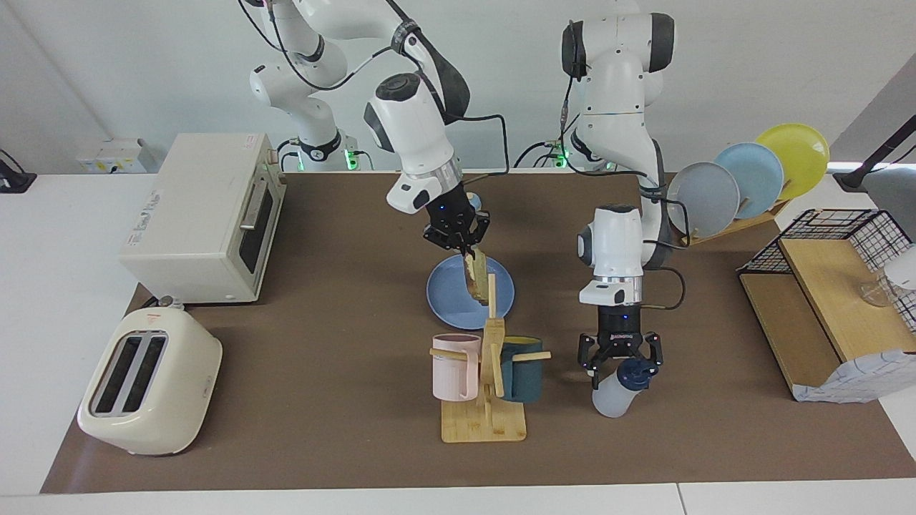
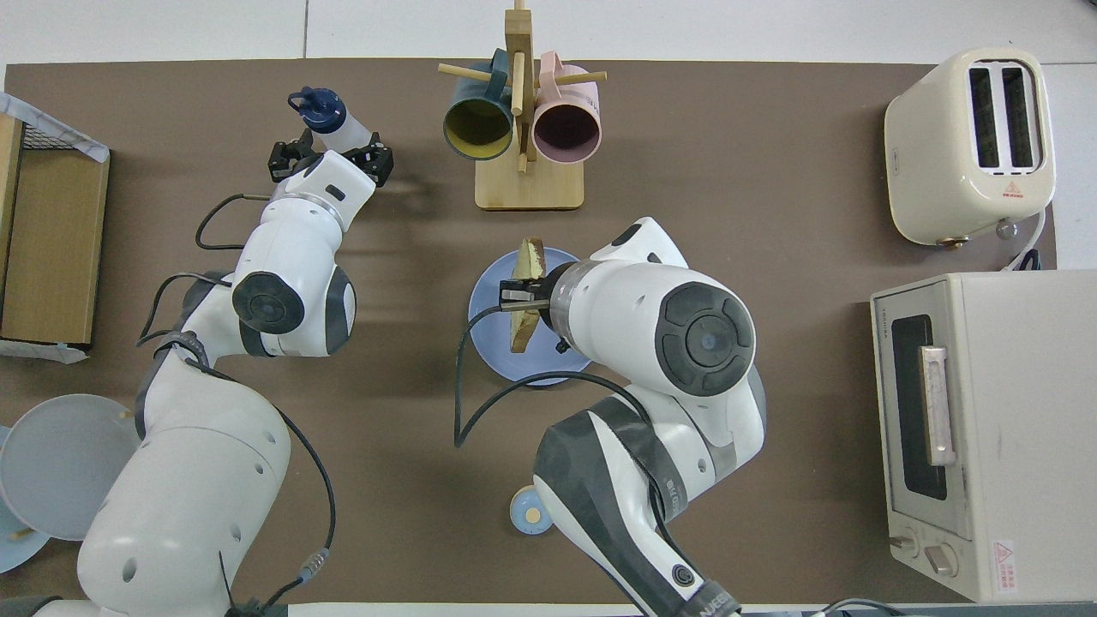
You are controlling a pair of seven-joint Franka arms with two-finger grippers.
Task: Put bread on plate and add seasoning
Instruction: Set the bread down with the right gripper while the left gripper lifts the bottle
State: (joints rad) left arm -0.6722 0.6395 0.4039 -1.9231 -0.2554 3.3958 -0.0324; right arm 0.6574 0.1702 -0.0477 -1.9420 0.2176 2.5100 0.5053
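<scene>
The bread (image 1: 474, 276) hangs upright and edge-on from my right gripper (image 1: 468, 252), which is shut on its upper edge. It hangs over the middle of the periwinkle-blue plate (image 1: 445, 295); I cannot tell whether its lower edge touches. From overhead the bread (image 2: 525, 297) shows as a thin strip across the plate (image 2: 490, 330), with the right gripper (image 2: 512, 296) beside it. The seasoning bottle (image 1: 610, 393) stands upright on the mat toward the left arm's end. My left gripper (image 1: 621, 357) is open, with its fingers on either side of the bottle's white body. In the overhead view the left gripper (image 2: 331, 159) covers part of the bottle (image 2: 332, 120).
A wooden mug rack (image 1: 484, 422) with a pink and a teal mug stands just farther from the robots than the plate. A toaster (image 1: 147, 380) and toaster oven (image 1: 200, 214) sit at the right arm's end. Upright plates (image 1: 744, 179) and a wooden shelf (image 1: 823, 300) are at the left arm's end. A bell (image 2: 531, 512) sits near the robots.
</scene>
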